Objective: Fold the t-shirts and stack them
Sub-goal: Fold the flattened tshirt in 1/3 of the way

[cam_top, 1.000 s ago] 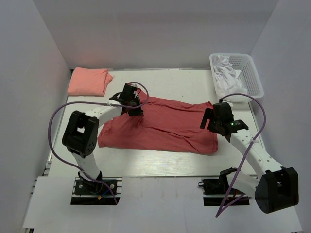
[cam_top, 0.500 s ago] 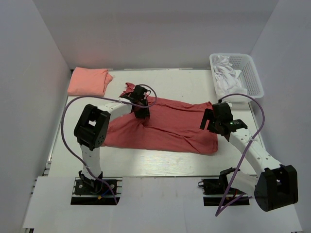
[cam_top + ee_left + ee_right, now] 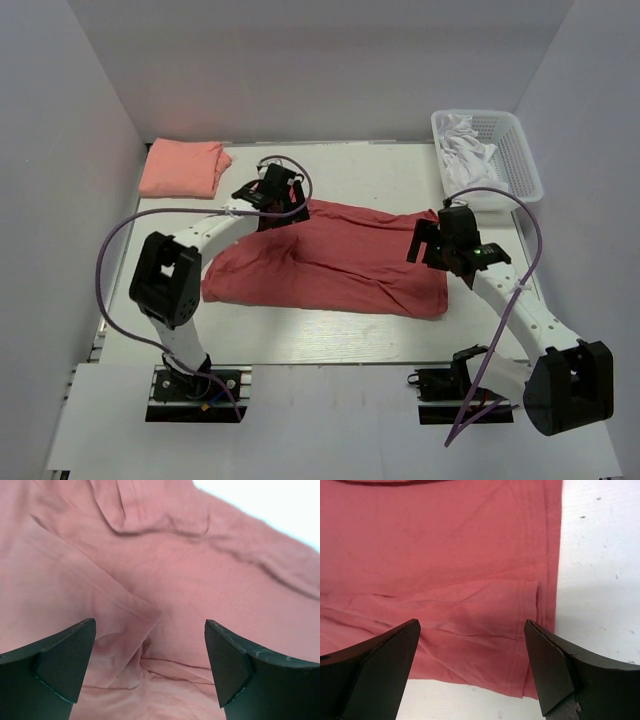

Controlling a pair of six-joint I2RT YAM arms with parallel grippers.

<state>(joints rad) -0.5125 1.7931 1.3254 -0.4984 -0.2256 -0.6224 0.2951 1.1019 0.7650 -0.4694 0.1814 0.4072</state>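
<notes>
Garment: brick-red tee [image 3: 330,262] lies spread on the worktop [image 3: 330,338], mid-scene between the two arms. It is mostly flat, with a loose flap and some creases at its far-left part.

Orientation: long axis runs left-right, right end a shade nearer than the left. The stitched hem [image 3: 545,540] forms the right edge, so the body points right. The neck end is probably at the left; not confirmed.

Left gripper [image 3: 150,624]: hovers over the far-left edge of the tee. Jaws are spread wide with nothing between them, only rumpled cloth below. Likely placed there to reach the flap or a sleeve for a fold.

Right gripper [image 3: 472,623]: hovers over the right end, near the near-right corner where a small tuck shows beside the hem. Jaws are wide apart and hold nothing. Bare worktop begins just right of the hem.

Salmon-pink tee [image 3: 183,168]: lies folded at the far-left corner, well apart from the red one. Judged to be the base of the stack.

Basket [image 3: 525,150]: stands at far right and holds white cloth [image 3: 462,150].

Status: the red tee is not yet folded.
</notes>
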